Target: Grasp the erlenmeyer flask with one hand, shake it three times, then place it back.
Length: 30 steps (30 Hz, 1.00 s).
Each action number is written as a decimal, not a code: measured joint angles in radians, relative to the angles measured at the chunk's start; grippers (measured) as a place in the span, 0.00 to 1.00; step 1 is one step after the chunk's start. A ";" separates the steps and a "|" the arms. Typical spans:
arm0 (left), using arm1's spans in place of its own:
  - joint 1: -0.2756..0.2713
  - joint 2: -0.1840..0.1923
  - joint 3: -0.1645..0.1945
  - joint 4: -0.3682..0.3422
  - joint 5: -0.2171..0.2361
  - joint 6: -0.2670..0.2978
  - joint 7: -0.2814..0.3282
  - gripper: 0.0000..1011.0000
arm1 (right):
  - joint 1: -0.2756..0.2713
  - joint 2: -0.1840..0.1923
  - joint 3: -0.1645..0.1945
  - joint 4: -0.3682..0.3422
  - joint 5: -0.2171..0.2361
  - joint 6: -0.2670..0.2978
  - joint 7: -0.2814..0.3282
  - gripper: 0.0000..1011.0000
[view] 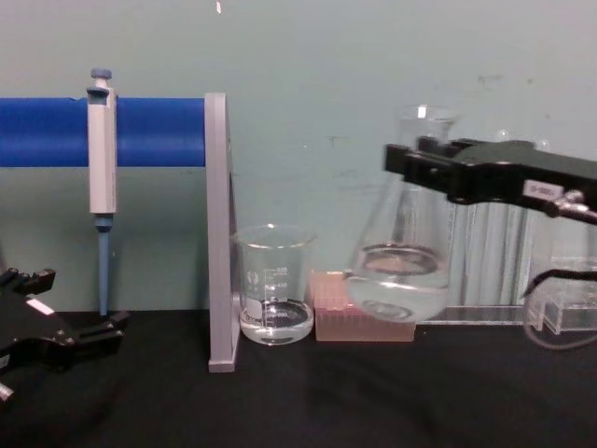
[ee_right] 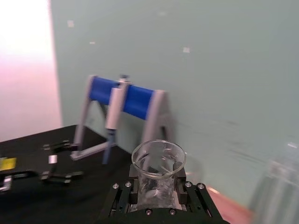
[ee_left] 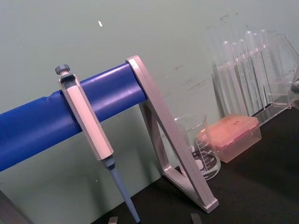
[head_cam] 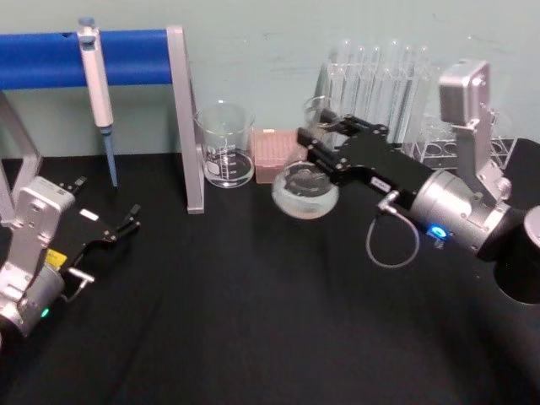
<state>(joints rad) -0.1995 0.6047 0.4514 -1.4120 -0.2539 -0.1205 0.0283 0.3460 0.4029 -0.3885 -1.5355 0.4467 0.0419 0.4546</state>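
My right gripper [view: 422, 166] is clamped on the erlenmeyer flask [view: 396, 280] neck, bulb hanging under it off the table [view: 373, 392]; beaker [view: 275, 289] below-left. My left gripper [ee_right: 78, 160] rests spread, far left

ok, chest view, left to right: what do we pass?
left gripper → pipette → grey stand post → beaker → flask, held in the right gripper → test tube rack

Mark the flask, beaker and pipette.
flask [view: 399, 271], chest view, lower cone of the body
beaker [view: 273, 280], chest view, glass wall
pipette [view: 102, 149], chest view, grey handle
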 joint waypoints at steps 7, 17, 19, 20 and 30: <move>0.000 0.000 0.000 0.000 0.000 0.000 0.000 0.99 | 0.052 0.000 -0.069 0.026 0.008 -0.020 0.107 0.45; 0.000 0.000 0.000 0.000 0.000 0.000 0.000 0.99 | 0.103 -0.002 -0.150 0.046 0.037 -0.043 0.218 0.45; 0.000 0.000 0.000 0.000 0.000 0.000 0.000 0.99 | 0.107 -0.003 -0.157 0.048 0.040 -0.045 0.224 0.45; 0.000 0.000 0.000 0.000 0.000 0.000 0.000 0.99 | 0.109 -0.003 -0.162 0.048 0.042 -0.045 0.227 0.45; 0.000 0.000 0.000 0.000 0.000 0.000 0.000 0.99 | 0.120 0.004 -0.184 0.055 0.060 -0.056 0.214 0.45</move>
<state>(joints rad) -0.1995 0.6047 0.4514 -1.4120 -0.2539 -0.1205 0.0283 0.4660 0.4072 -0.5720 -1.4801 0.5067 -0.0144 0.6685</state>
